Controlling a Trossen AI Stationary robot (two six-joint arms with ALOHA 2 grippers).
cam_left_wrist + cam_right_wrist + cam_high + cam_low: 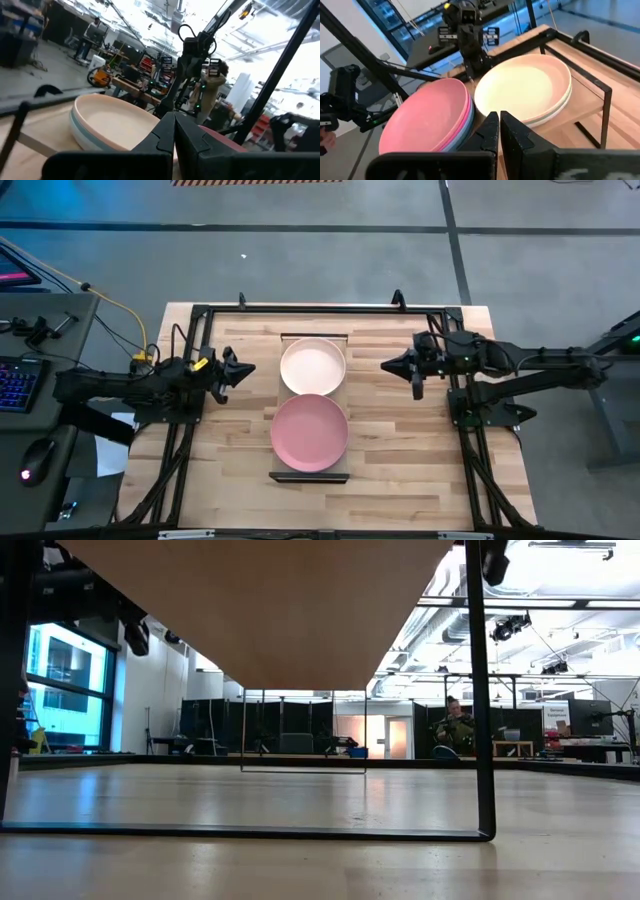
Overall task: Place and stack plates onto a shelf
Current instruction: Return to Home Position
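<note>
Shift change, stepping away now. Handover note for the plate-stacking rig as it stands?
Left gripper: jaws shut, empty, beside the shelf.
Right gripper: jaws shut, empty, on the shelf's opposite side.
Plates: two stacks on the shelf, a peach plate topping one and a pink plate topping the other.
Done: every plate in view is shelved.
Left: likely only the return to home.

You get the high view straight down on the whole surface (pixel 400 460), the low view at surface level beneath the shelf (pixel 270 610) facing the room, and wrist views close behind the left end effector (pixel 174 120) and right end effector (pixel 499 120), sharing the plates (pixel 310 430) with the high view.
</note>
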